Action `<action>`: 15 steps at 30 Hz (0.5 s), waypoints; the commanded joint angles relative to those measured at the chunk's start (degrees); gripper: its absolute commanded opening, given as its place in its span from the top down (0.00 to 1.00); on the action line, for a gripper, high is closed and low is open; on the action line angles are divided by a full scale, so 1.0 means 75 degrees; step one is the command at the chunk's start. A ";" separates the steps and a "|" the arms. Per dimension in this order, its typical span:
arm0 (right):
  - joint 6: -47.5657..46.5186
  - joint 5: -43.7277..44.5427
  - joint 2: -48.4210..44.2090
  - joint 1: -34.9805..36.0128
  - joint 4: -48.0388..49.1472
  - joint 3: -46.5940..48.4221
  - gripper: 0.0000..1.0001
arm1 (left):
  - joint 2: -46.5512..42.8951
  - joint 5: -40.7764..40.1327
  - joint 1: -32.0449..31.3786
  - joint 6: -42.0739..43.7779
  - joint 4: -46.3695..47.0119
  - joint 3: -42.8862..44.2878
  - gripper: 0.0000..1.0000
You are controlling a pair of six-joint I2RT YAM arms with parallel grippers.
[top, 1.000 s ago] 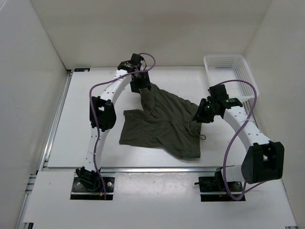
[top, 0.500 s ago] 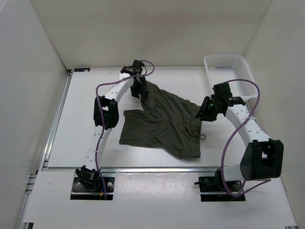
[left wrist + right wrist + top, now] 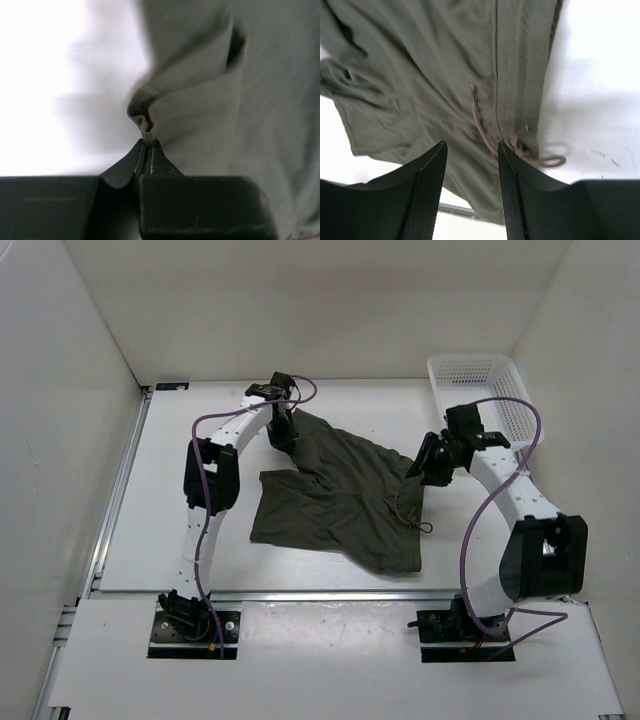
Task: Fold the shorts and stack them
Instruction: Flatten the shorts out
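Olive shorts [image 3: 340,502], long axis far-left to near-right, corner in tight left jaws; right jaws apart.

Right hand [image 3: 471,144], fingers spread, hangs over shorts [image 3: 410,65] and drawstring [image 3: 479,122].

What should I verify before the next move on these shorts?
1. Left gripper has fabric: ok, shut on a pinch of the shorts edge.
2. Right gripper ready to grasp: ok, jaws open above the waistband.
3. Right gripper has fabric: not ok, nothing between its fingers.
4. Shorts lying flat: not ok, wrinkled and bunched toward the left gripper.
5. Drawstring tucked in: not ok, its end loops loose onto the table.
6. Basket clear of the right arm: cannot tell from the top view.
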 commanded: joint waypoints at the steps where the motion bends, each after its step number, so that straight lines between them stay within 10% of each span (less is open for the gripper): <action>1: 0.0118 -0.0055 0.0620 0.0053 0.0442 0.0775 0.50 | -0.1840 -0.0286 0.0236 0.0108 0.0015 -0.0930 0.90; 15: 0.0610 0.0905 0.4746 0.0605 0.0431 0.3401 0.52 | -0.3121 -0.0545 0.0938 0.0108 0.0332 -0.3429 0.90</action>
